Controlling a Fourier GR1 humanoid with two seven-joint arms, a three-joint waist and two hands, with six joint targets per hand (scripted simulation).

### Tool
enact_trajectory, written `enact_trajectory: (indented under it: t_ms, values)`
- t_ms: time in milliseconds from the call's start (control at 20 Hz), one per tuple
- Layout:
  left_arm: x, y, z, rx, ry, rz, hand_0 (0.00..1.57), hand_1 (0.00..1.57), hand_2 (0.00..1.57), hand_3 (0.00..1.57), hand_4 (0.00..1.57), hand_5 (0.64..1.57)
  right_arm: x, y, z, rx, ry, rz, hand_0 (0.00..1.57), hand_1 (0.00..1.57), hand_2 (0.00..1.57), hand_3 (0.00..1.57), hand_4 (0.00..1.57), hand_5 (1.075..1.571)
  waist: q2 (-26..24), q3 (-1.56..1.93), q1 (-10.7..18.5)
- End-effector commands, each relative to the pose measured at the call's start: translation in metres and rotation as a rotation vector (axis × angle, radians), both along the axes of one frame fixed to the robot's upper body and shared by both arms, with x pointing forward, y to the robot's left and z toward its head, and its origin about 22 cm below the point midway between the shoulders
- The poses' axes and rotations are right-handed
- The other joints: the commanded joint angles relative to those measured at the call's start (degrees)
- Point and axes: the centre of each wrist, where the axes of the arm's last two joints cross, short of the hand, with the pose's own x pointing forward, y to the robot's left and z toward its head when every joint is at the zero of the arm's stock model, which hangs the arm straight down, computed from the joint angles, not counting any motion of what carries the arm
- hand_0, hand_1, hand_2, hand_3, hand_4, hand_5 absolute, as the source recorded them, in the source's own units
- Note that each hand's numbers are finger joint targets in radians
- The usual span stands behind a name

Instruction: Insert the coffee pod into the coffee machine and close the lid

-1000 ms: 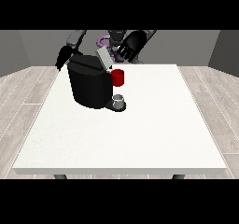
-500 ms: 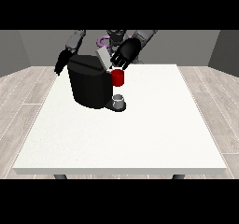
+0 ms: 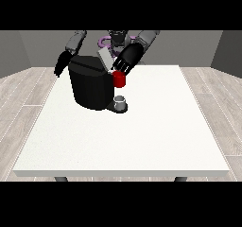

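Robot hands at the machine (image 3: pixel 92 86) on the desk (image 3: pixel 142 131).
Robot hand at view's right (image 3: pixel 126 59) hung over the lid (image 3: pixel 105 59), fingers pointing down, relaxed; robot hand at view's left (image 3: pixel 61 64) hung beside the machine, fingers unclear. A grey thing (image 3: pixel 120 100) stood at the machine's base.

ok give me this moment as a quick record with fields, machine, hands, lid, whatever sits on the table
coffee machine: black, on the white table, view's left of centre
lid: raised, tilted
red thing at the machine: at its front
grey thing: on the machine's base
robot hand at the view's right: over the lid and the red thing
robot hand at the view's left: beside the machine
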Motion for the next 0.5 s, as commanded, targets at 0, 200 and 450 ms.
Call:
enact_trajectory:
  t_ms: [0, 200, 450]
  values:
    - [0.001, -0.006, 0.002, -0.008, 0.006, -0.026, 1.19, 1.19, 1.23, 1.2, 0.44, 1.571, 0.001, 0.004, -0.001, 0.009, -0.009, -0.009, 0.0, 0.0, 0.0, 0.0, 0.12, 1.571, 0.4, 0.01, 0.4]
    - [0.0, 0.012, 0.02, -0.001, -0.033, 0.005, 1.17, 1.17, 1.24, 1.2, 0.42, 1.571, 0.004, -0.004, 0.009, -0.029, -0.033, 0.002, 0.0, 0.0, 0.0, 0.0, 0.0, 1.571, 2.1, 0.0, -1.1]
    - [0.002, -0.001, 0.009, -0.008, -0.049, 0.014, 1.23, 1.23, 1.26, 1.2, 0.41, 1.571, 0.005, -0.01, 0.005, 0.013, -0.023, 0.001, 0.0, 0.0, 0.0, 0.0, 0.0, 1.571, 1.7, 0.0, -1.2]
